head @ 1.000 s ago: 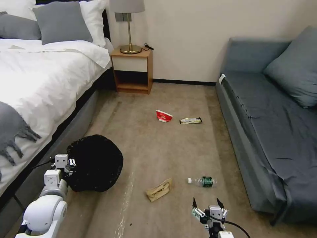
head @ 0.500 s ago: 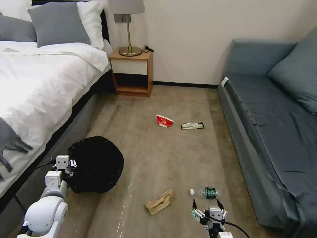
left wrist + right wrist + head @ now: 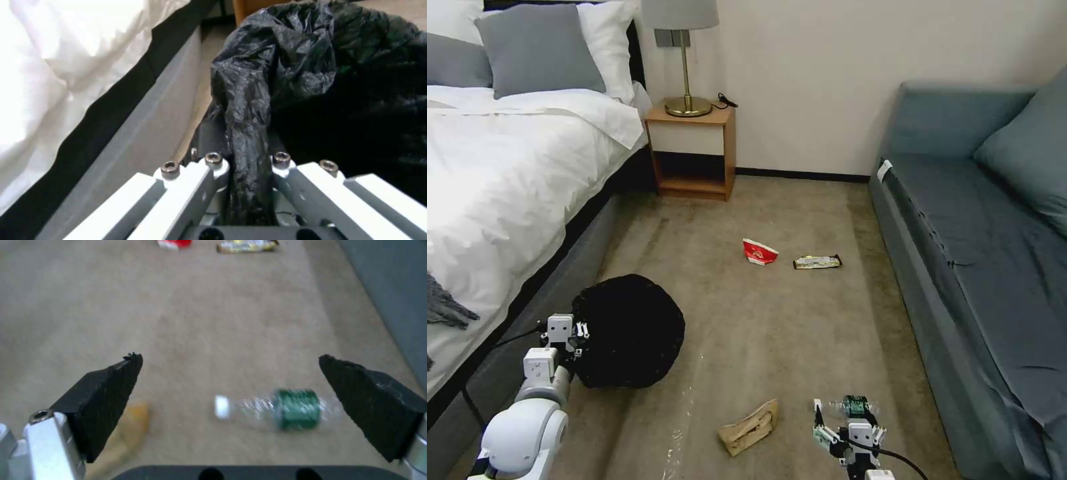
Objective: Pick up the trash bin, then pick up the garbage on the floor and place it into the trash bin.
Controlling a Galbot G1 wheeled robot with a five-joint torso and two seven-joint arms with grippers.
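Carpet between bed (image 3: 500, 173) and sofa (image 3: 980, 267) holds scattered garbage (image 3: 758, 252).

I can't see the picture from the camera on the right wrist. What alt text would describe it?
The open right gripper hangs above beige carpet, its two black fingers framing a clear green-labelled bottle lying on its side. Farther off lie a red cup and a yellow-printed wrapper.

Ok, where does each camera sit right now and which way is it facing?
Head view: on the robot's head, looking forward and down at the carpet; both arms show, left end effector at the trash bin.
Left wrist view: looks along closed fingers pinching the bin's black bag.
Right wrist view: looks past the open right end effector at the bottle.
Head and right wrist views share the bottle.
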